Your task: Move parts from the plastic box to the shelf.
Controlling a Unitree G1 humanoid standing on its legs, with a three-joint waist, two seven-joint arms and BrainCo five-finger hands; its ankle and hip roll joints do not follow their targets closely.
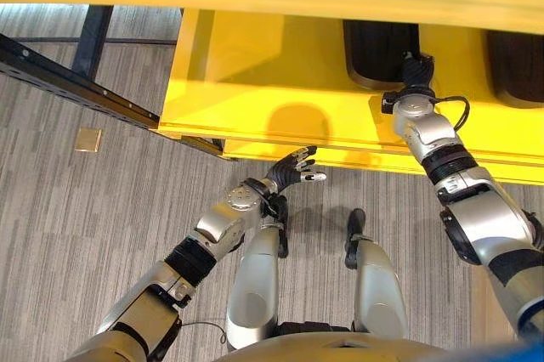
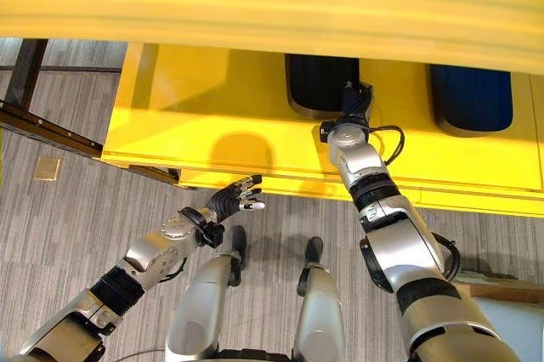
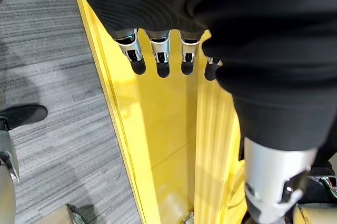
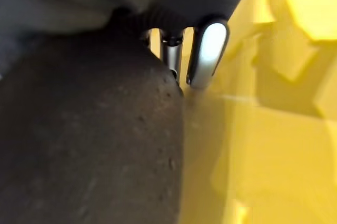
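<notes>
step: placing part on shelf | right hand (image 2: 354,105) against black part (image 2: 320,82) on yellow shelf (image 2: 204,124); finger state cannot be told | left hand (image 1: 293,171) idle, fingers spread | next: probably release, withdraw

Two dark, rounded parts are seen lying on the yellow shelf (image 2: 212,115), both toward its back edge and partly hidden under the yellow shelf board above. The nearer black part (image 2: 319,82), with a rough, pitted surface, is set around the middle of the shelf, and the right hand (image 2: 355,103) is placed against it. The second part (image 2: 472,98), dark blue-black, is laid well apart toward the right end.
</notes>
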